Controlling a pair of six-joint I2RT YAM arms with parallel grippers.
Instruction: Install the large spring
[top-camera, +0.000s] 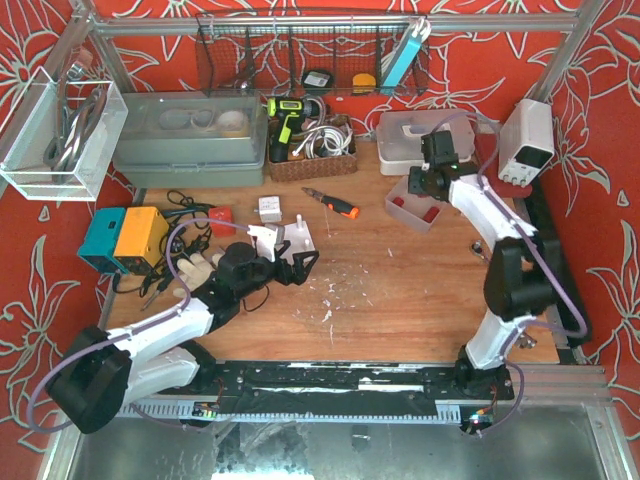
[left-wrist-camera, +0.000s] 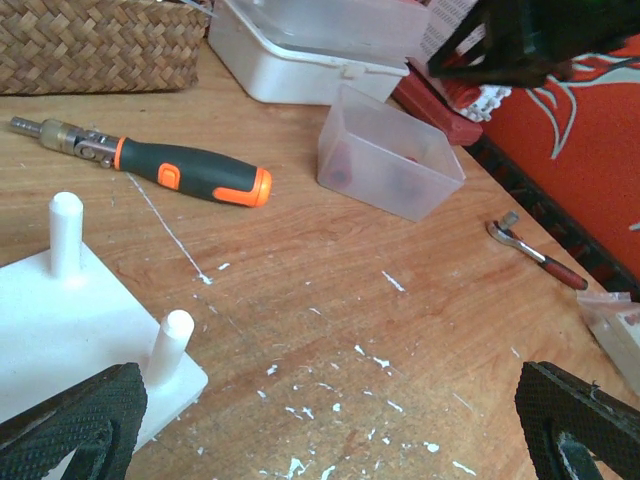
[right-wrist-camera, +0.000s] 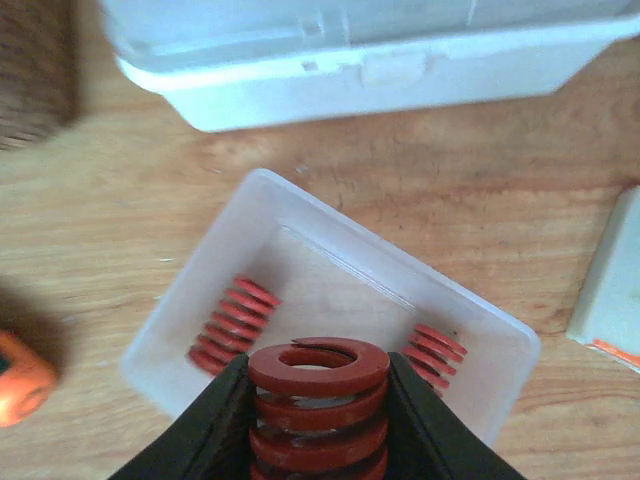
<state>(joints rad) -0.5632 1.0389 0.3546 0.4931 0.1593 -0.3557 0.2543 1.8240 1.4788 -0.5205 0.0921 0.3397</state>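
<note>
Wooden tabletop (top-camera: 400, 290): at far right, the right gripper (right-wrist-camera: 322, 440) grips the large spring (right-wrist-camera: 320, 410), axis upright, over the translucent bin (right-wrist-camera: 195, 305). The white peg block (top-camera: 283, 238) lies left and nearer, by the wide-open left gripper (top-camera: 290, 265).

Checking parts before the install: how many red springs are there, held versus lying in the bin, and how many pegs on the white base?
Large red spring held in the right gripper: 1
Smaller red springs lying in the clear bin: 2
Pegs standing on the white base: 2
Total: 5
</note>
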